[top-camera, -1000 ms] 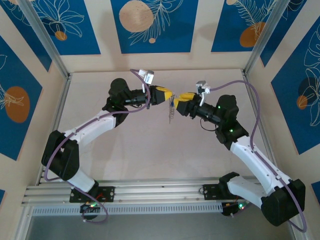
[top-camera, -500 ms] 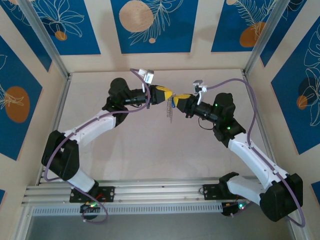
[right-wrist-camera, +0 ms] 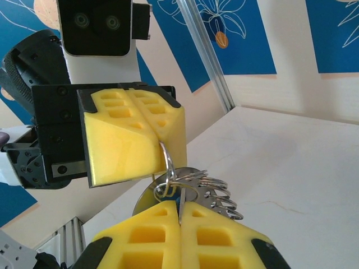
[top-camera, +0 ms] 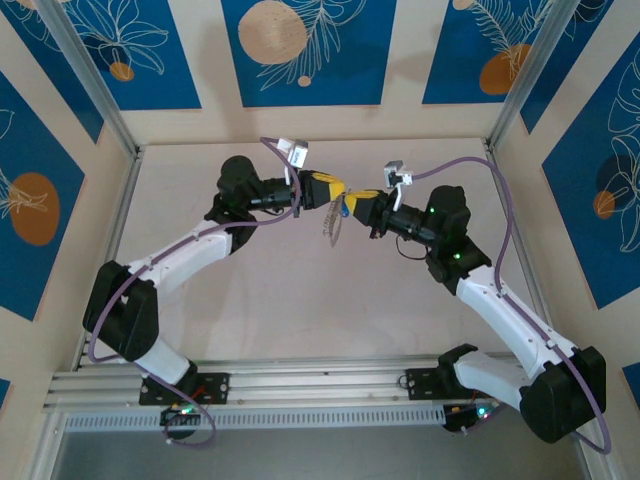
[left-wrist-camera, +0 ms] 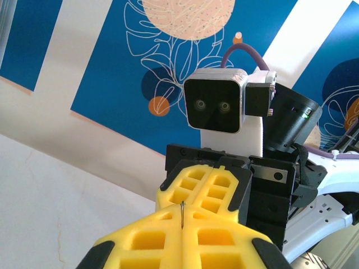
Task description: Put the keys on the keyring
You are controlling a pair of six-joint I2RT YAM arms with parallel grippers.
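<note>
Threading step over the table's (top-camera: 250, 290) far middle: my left gripper (right-wrist-camera: 160, 143) is clamped on the keyring (right-wrist-camera: 178, 180), right gripper (right-wrist-camera: 180, 206) closed, I believe on the key (top-camera: 344, 206); next needs fine alignment

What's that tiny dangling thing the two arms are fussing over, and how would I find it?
Over the middle of the pale table, the yellow left pincer and right pincer almost meet, tip to tip. Pinched between them hangs the bunch of silver rings. It alone is shiny metal, trailing a short chain of small loops.
</note>
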